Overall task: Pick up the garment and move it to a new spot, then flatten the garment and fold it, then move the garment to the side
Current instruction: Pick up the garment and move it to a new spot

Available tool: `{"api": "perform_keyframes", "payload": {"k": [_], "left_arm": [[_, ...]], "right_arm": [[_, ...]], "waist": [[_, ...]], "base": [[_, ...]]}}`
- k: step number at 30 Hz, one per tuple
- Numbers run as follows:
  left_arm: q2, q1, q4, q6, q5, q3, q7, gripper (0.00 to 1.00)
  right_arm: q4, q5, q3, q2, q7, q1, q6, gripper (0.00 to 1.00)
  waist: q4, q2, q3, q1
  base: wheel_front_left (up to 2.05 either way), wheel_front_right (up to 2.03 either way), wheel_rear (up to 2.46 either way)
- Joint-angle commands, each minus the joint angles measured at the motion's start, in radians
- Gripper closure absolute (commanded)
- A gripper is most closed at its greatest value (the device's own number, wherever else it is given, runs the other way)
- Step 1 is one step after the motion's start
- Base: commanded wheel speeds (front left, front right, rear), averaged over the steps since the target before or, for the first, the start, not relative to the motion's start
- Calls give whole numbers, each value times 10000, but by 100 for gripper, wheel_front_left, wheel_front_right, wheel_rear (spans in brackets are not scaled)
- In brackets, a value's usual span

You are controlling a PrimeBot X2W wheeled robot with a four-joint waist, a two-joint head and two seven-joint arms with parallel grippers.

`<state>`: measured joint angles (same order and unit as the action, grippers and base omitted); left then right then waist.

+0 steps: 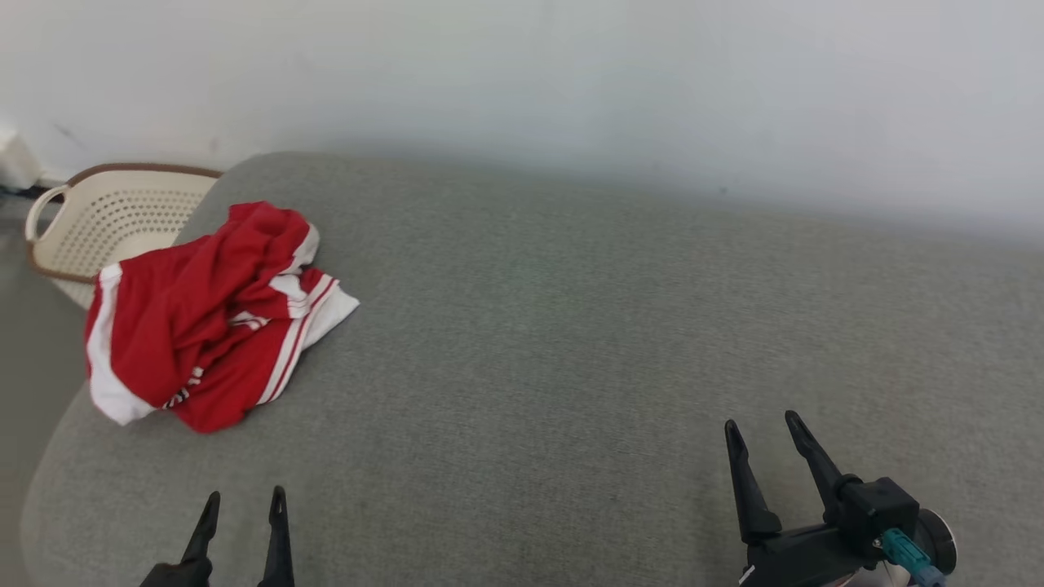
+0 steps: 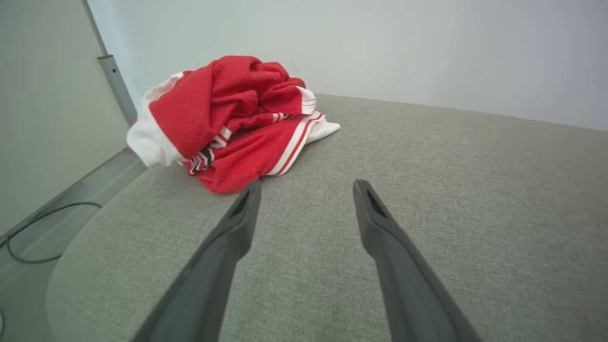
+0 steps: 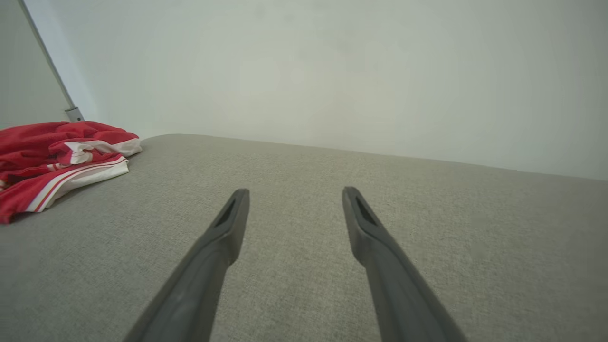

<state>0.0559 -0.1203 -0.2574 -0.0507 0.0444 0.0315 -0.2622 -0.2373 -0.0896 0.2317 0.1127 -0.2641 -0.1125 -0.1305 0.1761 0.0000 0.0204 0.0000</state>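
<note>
Item: garment (image 1: pixel 204 318), red and white, lying crumpled at the left edge of the grey cushion (image 1: pixel 571 367), partly overhanging; basket (image 1: pixel 106 220) just beyond. Tools: left gripper (image 1: pixel 245 492), right gripper (image 1: pixel 760 419), both standing open, holding nothing. Risk: a clumsy grab pushing it off the edge, or catching one layer only.

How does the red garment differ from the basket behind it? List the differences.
Colour: the garment is red with white stripes; the basket is cream with a brown rim.
Form: the garment is a soft crumpled heap; the basket is stiff, with perforated walls.
Place: the garment lies on the grey cushion; the basket stands off it, beyond its edge, partly hidden.
Shared: both sit at the robot's far left.
</note>
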Motion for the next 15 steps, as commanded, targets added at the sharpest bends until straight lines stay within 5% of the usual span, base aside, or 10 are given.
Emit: {"api": "perform_keyframes", "payload": {"k": [1,9,15], "left_arm": [[-6,217,-10,0,66,129,-42,0],[-46,200,8,84,107,316,-40,0],[-57,-32,-54,314,298,442,-40,0]], "right_arm": [[0,-55,82,9,-6,-75,-4,0],[-127,35,111,126,-7,-282,-4,0],[-205,-51,156,234,-6,-454,-4,0]], "waist": [[1127,0,178,0],[2316,0,530,0],[2237,0,899,0]], "base": [[0,0,0],[0,0,0],[0,0,0]]}}
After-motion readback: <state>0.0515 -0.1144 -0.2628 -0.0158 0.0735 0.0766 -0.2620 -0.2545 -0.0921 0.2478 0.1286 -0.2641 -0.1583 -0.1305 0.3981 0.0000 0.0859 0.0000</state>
